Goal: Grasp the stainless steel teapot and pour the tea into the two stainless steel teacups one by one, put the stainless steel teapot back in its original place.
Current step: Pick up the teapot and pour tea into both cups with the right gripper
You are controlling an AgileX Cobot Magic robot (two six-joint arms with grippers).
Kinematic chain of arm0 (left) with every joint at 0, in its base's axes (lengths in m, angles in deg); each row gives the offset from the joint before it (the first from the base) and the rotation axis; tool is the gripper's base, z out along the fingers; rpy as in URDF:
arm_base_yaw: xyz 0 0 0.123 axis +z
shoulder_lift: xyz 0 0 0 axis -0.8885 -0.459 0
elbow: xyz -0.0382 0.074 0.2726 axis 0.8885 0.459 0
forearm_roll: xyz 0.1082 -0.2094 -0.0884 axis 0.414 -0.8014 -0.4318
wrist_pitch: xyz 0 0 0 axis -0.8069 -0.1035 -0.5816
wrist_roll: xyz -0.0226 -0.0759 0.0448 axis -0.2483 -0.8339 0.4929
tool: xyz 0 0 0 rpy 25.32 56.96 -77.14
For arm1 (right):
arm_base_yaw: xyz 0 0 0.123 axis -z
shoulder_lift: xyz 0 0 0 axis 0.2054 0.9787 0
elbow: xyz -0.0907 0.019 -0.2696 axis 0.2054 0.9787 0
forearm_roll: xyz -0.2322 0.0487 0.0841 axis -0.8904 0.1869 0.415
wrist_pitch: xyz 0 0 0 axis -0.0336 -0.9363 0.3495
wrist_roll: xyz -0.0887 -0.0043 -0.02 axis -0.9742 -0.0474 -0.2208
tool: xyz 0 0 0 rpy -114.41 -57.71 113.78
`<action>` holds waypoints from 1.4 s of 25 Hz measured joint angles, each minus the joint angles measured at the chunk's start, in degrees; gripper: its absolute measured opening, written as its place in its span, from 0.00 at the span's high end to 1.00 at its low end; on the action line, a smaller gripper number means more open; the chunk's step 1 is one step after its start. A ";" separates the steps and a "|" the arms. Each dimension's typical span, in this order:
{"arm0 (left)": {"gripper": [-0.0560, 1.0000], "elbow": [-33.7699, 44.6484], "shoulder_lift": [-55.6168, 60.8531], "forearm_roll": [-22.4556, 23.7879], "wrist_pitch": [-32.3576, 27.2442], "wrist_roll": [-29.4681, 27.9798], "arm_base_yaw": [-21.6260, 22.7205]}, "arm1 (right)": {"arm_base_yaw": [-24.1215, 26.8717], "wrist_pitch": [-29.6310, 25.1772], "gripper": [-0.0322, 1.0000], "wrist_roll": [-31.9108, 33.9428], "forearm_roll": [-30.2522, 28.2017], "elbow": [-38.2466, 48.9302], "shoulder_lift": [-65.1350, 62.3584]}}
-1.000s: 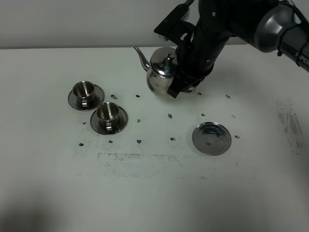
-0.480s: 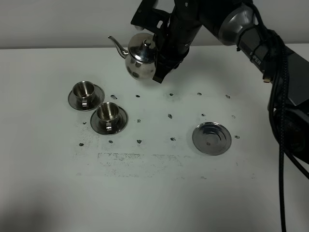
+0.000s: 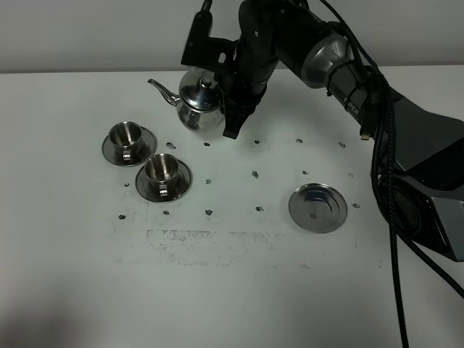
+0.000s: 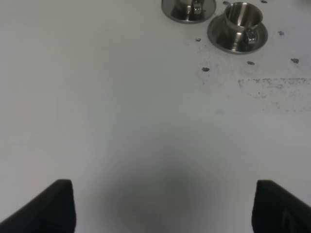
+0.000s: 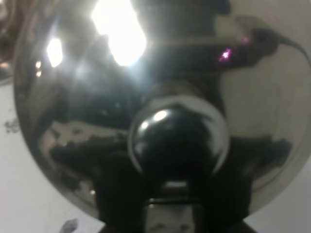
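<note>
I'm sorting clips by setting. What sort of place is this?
Probably a robot test bench, not a kitchen: a white table speckled with dark marks, a black robot arm holding a teapot, and a blank wall behind.

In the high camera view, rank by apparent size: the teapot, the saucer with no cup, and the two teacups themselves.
1. teapot, though held up nearer the camera.
2. empty saucer.
3. farther teacup and nearer teacup: alike, no ranking.

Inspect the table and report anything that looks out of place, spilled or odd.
A lone steel saucer sits bare, with nothing on it. Dark specks and a smudged patch mark the white table; whether that is spillage cannot be told.
</note>
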 joint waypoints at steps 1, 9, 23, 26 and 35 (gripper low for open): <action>0.27 0.00 0.00 0.00 0.00 0.00 0.00 | -0.22 0.93 0.80 -0.17 -0.74 0.00 0.31; 0.27 0.00 0.00 0.00 0.00 0.00 0.00 | -1.76 6.71 0.80 -3.04 -5.55 -0.04 1.41; 0.27 0.00 0.00 0.00 0.00 0.00 0.00 | -3.39 9.26 0.80 -5.81 -8.42 -0.38 4.05; 0.27 0.00 0.00 0.00 0.00 0.00 0.00 | -3.39 9.50 0.80 -6.01 -9.06 -0.38 4.05; 0.27 0.00 0.00 0.00 0.00 0.00 0.00 | -4.43 11.67 0.80 -7.17 -12.65 -0.38 4.05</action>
